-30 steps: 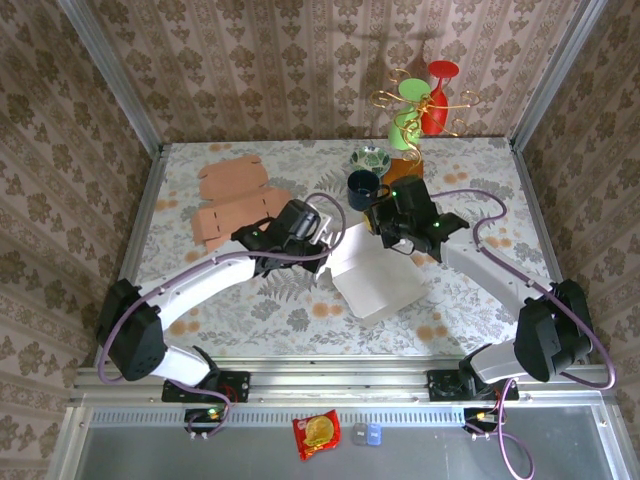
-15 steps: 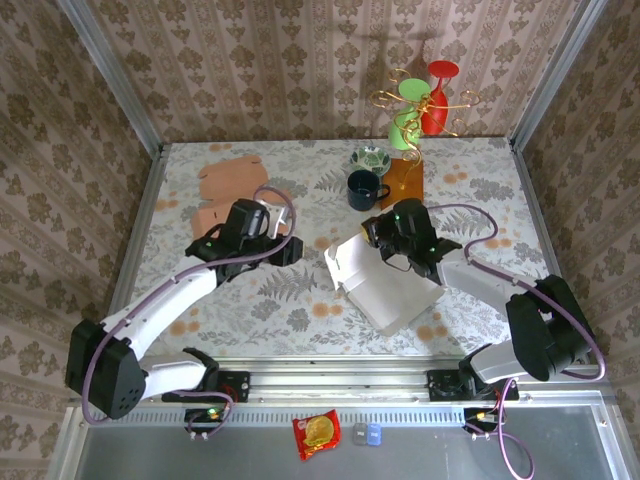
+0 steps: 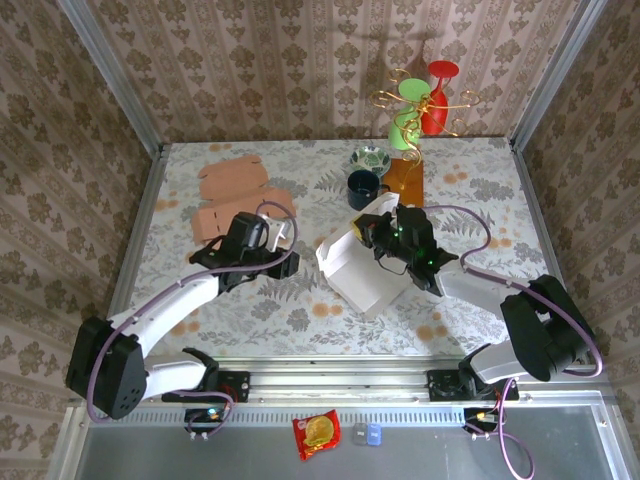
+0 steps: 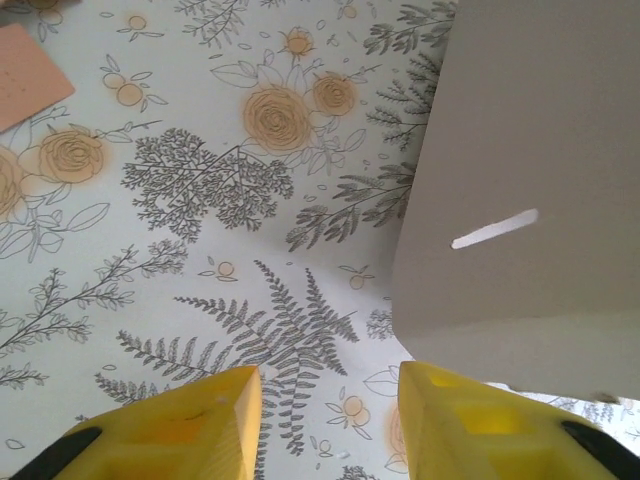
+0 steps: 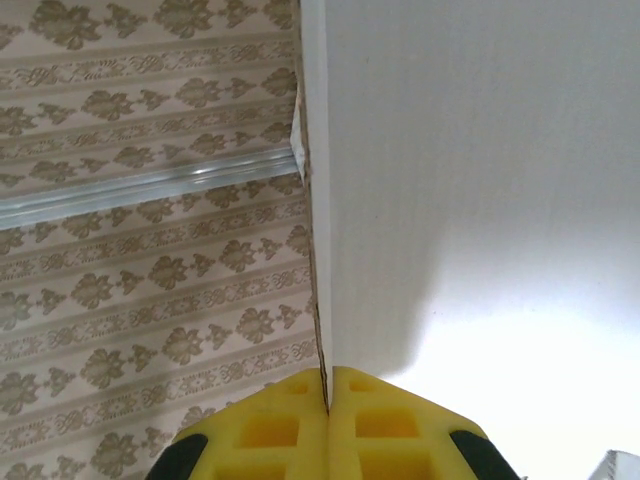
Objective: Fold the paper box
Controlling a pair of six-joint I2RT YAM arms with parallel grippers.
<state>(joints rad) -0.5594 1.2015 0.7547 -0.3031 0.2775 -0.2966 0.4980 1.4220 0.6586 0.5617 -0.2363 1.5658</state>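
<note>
**Top view.**
- Table (image 3: 470, 190): covered with a floral cloth, walled round with patterned wallpaper.
- Paper box (image 3: 362, 270): white and partly folded. It lies near the middle of the table, a little right of centre, with one flap raised at its far right corner.
- Right gripper (image 3: 373, 236): at the raised flap, at the far edge of the box.
- Left gripper (image 3: 288, 264): low over the cloth, just left of the box and apart from it.
- Flat brown cardboard blanks (image 3: 235, 200): at the far left.
- Dark mug (image 3: 362, 187), small bowl (image 3: 371, 158) and orange board (image 3: 405, 175): at the far side, beyond the box.
- Wire stand (image 3: 415, 105): behind the board, carrying a green and a red cup.
- Snack packet (image 3: 316, 432): on the ledge in front of the arm bases.

**Left wrist view.**
- Left gripper (image 4: 330, 420): its yellow fingers (image 4: 190, 425) stand apart. Only the cloth shows between them, and nothing is gripped.
- Paper box (image 4: 530, 200): a slotted white panel on the right, with its lower edge just above the right-hand finger.
- Brown cardboard blank: one corner (image 4: 25, 85) shows at the upper left.

**Right wrist view.**
- Right gripper (image 5: 328, 395): its yellow fingers (image 5: 270, 430) are pressed together, pinching the thin edge of a white panel.
- Paper box (image 5: 480, 200): the pinched panel rises upright from the fingers.
- Wallpaper (image 5: 150, 300) and a metal rail (image 5: 150, 185): behind, on the left.
</note>
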